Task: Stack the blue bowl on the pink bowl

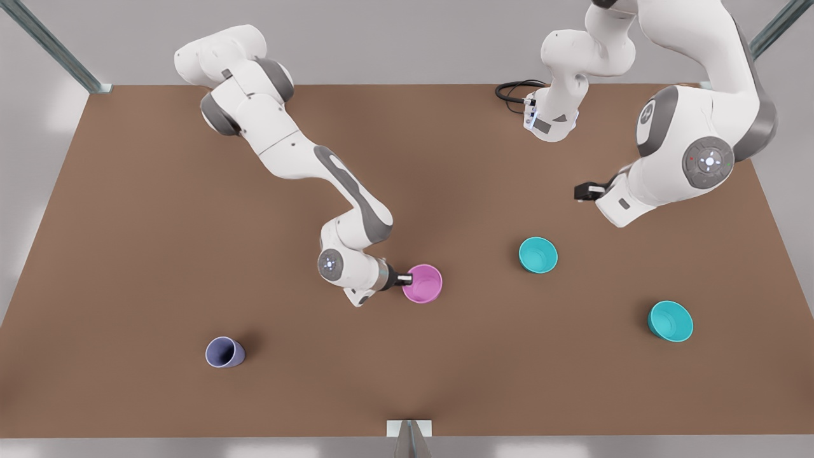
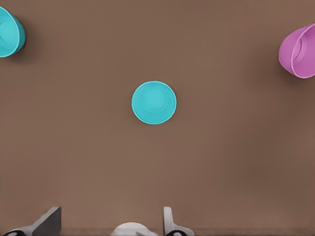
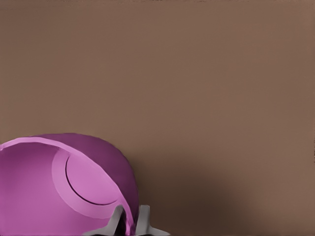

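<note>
A brown table (image 1: pixel 159 254) is seen, bare over most of its surface. A lavender-blue cup (image 1: pixel 224 352) is found lying tipped on its side near the front view's lower left, its mouth turned toward the camera. A black cable (image 1: pixel 512 91) is looped at the far edge. Grey metal frame posts (image 1: pixel 57 48) are set at the far corners.

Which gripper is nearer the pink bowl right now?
Right. The right gripper is shut on the pink bowl, fingers pinching its rim. The left gripper hangs open well away, above the table near a blue bowl.
</note>
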You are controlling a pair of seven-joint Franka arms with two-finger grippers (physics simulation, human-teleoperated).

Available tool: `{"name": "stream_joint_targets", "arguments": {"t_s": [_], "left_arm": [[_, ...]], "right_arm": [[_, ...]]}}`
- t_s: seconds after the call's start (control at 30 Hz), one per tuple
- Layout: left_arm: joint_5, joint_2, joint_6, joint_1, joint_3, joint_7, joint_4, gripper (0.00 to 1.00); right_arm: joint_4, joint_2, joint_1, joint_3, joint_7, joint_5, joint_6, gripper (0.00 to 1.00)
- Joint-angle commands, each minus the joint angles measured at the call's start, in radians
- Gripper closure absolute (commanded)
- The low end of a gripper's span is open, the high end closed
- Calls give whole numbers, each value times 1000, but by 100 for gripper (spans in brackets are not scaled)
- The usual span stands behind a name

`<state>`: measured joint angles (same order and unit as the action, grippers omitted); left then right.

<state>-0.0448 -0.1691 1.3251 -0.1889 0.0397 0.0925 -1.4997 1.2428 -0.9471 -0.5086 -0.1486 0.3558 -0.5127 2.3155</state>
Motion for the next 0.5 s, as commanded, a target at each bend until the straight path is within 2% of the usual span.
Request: {"name": "stream_joint_targets", "arguments": {"t_s": [0.0, 0.03, 0.1, 0.17, 0.27, 0.3, 0.33, 0.43, 0.47], "left_arm": [[-41, -44, 19, 22, 34, -77, -4, 0], [-43, -70, 45, 22, 34, -85, -5, 0], [-43, -131, 284, 19, 37, -92, -109, 0], [-69, -236, 426, 34, 37, -195, -120, 0], [-139, -303, 686, 51, 37, -292, -235, 0], [-185, -342, 744, 51, 37, -347, -249, 0], [-208, -356, 776, 51, 37, -349, -266, 0], [-234, -371, 784, 51, 37, -350, -277, 0], [-234, -375, 780, 51, 39, -353, -293, 0]], "right_arm": [[-3, -1, -1, 0, 319, 28, 5, 6], [-3, -1, -1, 0, 319, 31, 4, 0], [-6, 5, 1, 0, 319, 31, -10, 0], [-6, 60, 9, 12, 340, 30, -117, 0], [6, 218, 76, 72, 348, 36, -436, 0], [4, 313, 165, 70, 339, 118, -681, 0], [-8, 396, 264, 69, 319, 187, -905, 0], [-45, 475, 433, 75, 16, 365, -1165, 0], [-120, 484, 479, 73, -61, 399, -1286, 0]]}}
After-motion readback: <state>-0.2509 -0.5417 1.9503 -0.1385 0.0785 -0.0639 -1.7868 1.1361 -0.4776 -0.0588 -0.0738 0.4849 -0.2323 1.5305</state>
